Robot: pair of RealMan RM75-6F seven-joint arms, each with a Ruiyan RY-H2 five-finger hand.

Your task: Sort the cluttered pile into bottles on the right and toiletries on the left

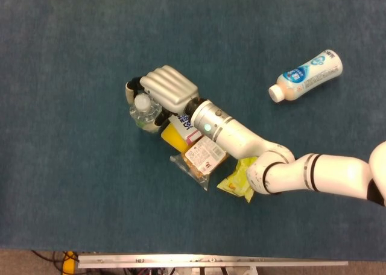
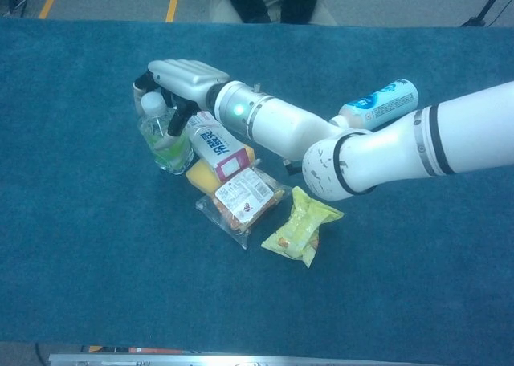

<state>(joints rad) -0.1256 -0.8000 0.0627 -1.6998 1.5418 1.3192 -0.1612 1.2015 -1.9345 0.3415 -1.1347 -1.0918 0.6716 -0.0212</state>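
Observation:
A small clear bottle [image 1: 143, 112] [image 2: 163, 137] with a white cap and greenish contents stands at the left end of the pile. My right hand [image 1: 167, 91] [image 2: 183, 77] grips it from above and behind, its fingers curled round the neck and body. A white and blue bottle [image 1: 306, 75] [image 2: 377, 103] lies on its side at the far right. A white tube with blue lettering [image 1: 184, 123] [image 2: 214, 148] lies partly under my right forearm. My left hand shows in neither view.
To the right of the held bottle sit a yellow item [image 1: 174, 137] [image 2: 202, 176], a clear snack packet [image 1: 202, 157] [image 2: 243, 196] and a yellow-green packet [image 1: 237, 181] [image 2: 303, 225]. Blue cloth [image 1: 66, 166] covers the table. A metal rail [image 1: 211, 262] runs along the near edge.

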